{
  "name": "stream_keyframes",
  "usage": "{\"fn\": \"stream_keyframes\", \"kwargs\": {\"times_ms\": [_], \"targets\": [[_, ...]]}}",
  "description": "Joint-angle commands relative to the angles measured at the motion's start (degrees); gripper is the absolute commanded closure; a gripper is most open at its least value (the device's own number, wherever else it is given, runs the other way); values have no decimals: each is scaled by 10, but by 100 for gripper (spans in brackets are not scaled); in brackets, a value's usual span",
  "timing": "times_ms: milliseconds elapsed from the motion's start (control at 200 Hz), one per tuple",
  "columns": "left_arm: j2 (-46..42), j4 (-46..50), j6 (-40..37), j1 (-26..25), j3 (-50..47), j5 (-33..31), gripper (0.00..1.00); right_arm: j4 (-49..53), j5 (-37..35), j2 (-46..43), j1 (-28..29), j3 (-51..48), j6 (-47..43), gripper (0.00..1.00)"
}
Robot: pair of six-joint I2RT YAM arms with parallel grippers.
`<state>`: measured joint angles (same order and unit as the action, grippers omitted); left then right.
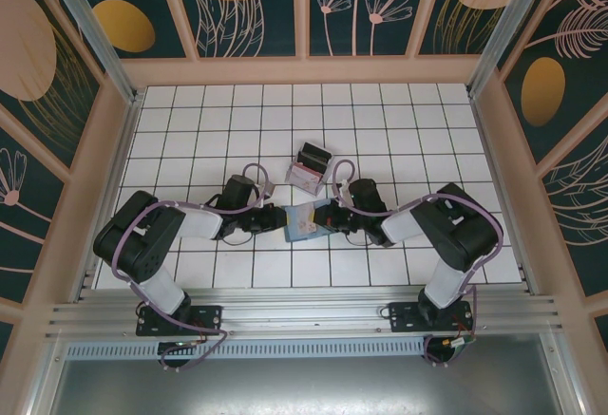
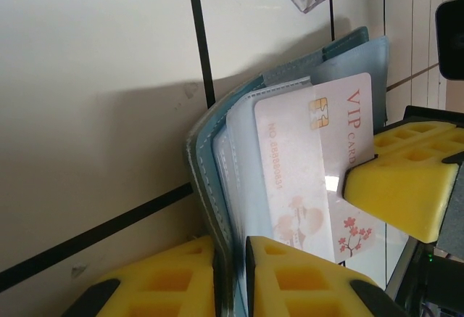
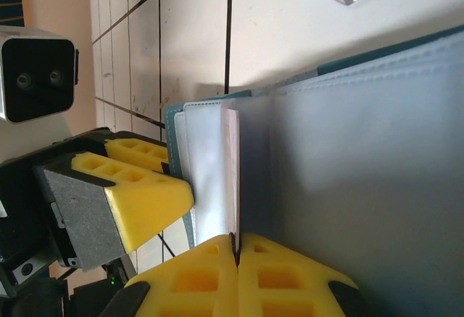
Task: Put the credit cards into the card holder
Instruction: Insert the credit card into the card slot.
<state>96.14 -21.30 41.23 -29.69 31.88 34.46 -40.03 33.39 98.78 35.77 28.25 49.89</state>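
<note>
Two arms meet at mid-table over one wallet (image 1: 304, 225). The left gripper (image 2: 230, 250) is pinched narrow on the wallet's teal stitched cover, with a yellow foam pad (image 2: 290, 281) on either side. The right gripper (image 3: 235, 239) is clamped tight on one edge of a card (image 2: 308, 165), which from its own wrist appears edge-on as a thin pale line.

The card lies flat against the wallet's frosted sleeves, touching them. Its long axis runs alongside the cover edge and points toward the left gripper's pads. We cannot tell whether its leading edge has entered a slot. The right arm carries the card, so in our judgement the coming move is its own: a slide in the card's plane, while the left arm braces the wallet.

The card is stiff, glossy, pinkish-white plastic with a gold chip, red lettering and a blossom print. The sleeves look soft, cloudy and likely to buckle, and the cover looks leather-like. A clear box (image 1: 312, 166) of hard plastic holding more cards sits just beyond the wallet on the white-tiled table (image 2: 94, 77).
</note>
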Motion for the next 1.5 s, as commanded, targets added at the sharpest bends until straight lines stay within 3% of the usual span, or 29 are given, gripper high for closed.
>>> {"fn": "stream_keyframes", "kwargs": {"times_ms": [0,355,495,591,796,916,1146,1251,1341,1491], "targets": [[-4,2,5,-4,-12,5,80,13,-6,13,11,18,-8,99],[-1,6,2,-5,-9,3,80,98,-10,4,24,35,-59,93],[-2,9,1,-4,-9,1,80,179,-42,-29,22,48,-98,72],[-3,15,-2,-5,-7,-5,81,234,-64,-56,20,63,-123,63],[-6,15,-1,-4,-9,-6,81,329,-108,-99,13,91,-162,58],[-9,15,0,-4,-8,-8,80,339,-127,-116,10,93,-170,60],[-8,22,-4,-5,-5,-11,69,327,-103,-65,11,133,-175,67],[-8,17,-5,-4,-9,-7,89,336,-101,-39,11,151,-188,71],[-7,14,-5,-5,-10,-7,92,336,-101,-20,12,157,-195,77],[-7,10,-2,-4,-14,-9,91,349,-100,1,16,171,-204,80]]}}
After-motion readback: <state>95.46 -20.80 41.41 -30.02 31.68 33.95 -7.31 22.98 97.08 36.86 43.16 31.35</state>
